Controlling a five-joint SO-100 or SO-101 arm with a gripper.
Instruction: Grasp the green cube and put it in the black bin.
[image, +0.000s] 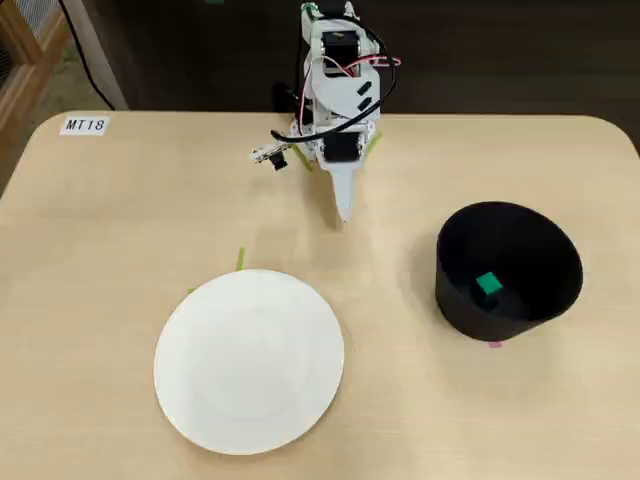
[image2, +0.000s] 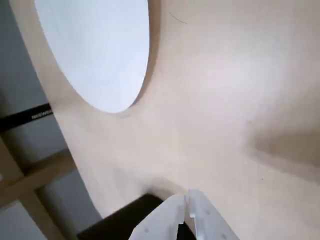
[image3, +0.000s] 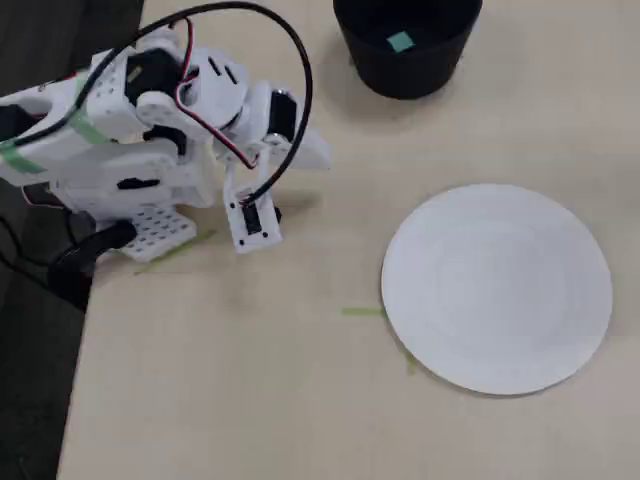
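**Cube in the bin, arm folded at its base**

The tiny bright-green cube (image: 488, 285) sits on the floor of the round matte black bin (image: 455, 300), so the drop looks done. The white two-finger gripper (image: 345, 212) hangs folded near the arm's base, well apart from the bin, fingers pressed together and pinching nothing, a resting pose by the look of it. The flat round white plate (image: 249, 362) lies bare on the pale wooden table (image: 100, 250). A white corner label (image: 84, 125) reads "MT18".
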